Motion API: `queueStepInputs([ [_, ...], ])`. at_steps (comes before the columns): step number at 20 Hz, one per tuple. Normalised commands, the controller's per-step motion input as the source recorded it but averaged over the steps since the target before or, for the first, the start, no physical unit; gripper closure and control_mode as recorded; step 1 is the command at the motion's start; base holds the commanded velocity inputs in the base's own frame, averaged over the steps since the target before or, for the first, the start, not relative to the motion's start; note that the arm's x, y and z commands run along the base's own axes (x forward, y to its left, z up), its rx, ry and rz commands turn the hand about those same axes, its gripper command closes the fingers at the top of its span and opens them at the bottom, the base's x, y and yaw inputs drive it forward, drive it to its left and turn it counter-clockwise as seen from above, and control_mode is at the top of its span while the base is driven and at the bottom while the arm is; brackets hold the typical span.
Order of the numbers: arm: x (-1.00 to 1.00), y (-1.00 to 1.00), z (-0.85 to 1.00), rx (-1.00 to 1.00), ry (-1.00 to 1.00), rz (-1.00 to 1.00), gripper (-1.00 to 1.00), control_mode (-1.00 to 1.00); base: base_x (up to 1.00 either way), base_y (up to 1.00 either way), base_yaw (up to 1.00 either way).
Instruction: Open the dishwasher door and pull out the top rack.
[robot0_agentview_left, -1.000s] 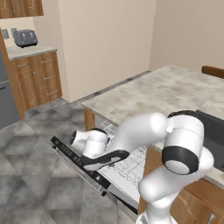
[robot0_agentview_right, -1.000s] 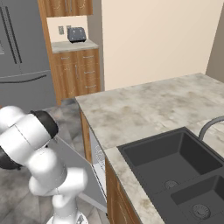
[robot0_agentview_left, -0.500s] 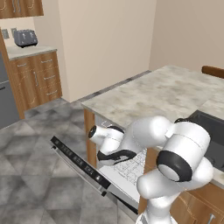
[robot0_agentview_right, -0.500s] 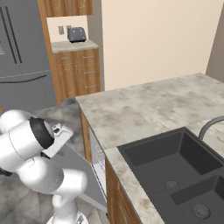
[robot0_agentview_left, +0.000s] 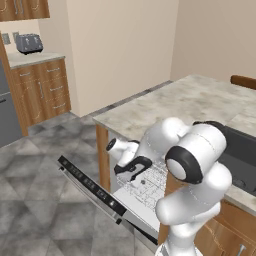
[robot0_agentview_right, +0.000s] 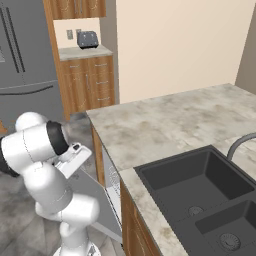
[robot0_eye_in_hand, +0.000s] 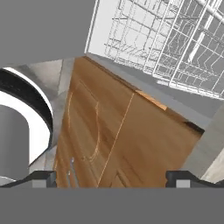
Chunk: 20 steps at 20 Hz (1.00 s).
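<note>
The dishwasher door (robot0_agentview_left: 100, 192) is already partly open, sloping up steeply from its hinge, with its black button strip along the near outer edge. So the step in hand, as I judge it, is to reach the top rack (robot0_agentview_left: 147, 182) and draw it out.

The gripper (robot0_eye_in_hand: 112, 177) has its two tips wide apart and holds nothing. In the hand view it faces a brown wooden cabinet door (robot0_eye_in_hand: 109, 144), while the white wire grid of the rack (robot0_eye_in_hand: 175, 48) lies at the far upper corner of that view. The hand is therefore not yet aimed at the rack.

To do it well, I would first turn the wrist so the wire front edge lies between the fingers, then close on one front wire and pull straight outward over the door, parallel to the counter (robot0_agentview_left: 200, 100) edge, not sideways.
</note>
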Motion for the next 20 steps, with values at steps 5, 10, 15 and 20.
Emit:
queueStepInputs([
  [5, 0.31, 0.0, -0.35, -0.08, 0.28, 0.36, -1.0, -1.0, 0.0, 0.0, 0.0],
  [10, 0.13, 0.0, -0.48, -0.11, 0.22, 0.5, -1.0, -1.0, 0.0, 0.0, 0.0],
  [15, 0.47, -0.06, 0.0, -0.03, 0.22, 0.38, -1.0, -1.0, 0.0, 0.0, 0.0],
  [20, 0.45, -0.24, -0.01, -0.1, 0.23, 0.18, -1.0, -1.0, 0.0, 0.0, 0.0],
])
